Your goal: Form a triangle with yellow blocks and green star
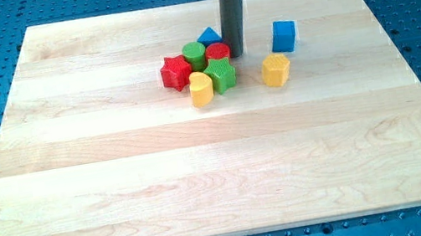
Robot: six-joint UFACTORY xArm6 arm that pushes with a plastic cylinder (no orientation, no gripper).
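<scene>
A green star point(222, 74) sits in a tight cluster above the board's middle. A yellow rounded block point(201, 89) touches its lower left side. A yellow hexagon block point(276, 69) lies apart to the right of the star. My tip point(237, 53) is down on the board just right of the red cylinder point(218, 51), above and right of the green star and up-left of the yellow hexagon.
A red star point(176, 72), a green cylinder point(194, 53) and a blue triangle point(209, 37) pack the cluster's left and top. A blue cube point(284, 36) stands to the right of my tip. The wooden board point(118, 175) lies on a blue perforated table.
</scene>
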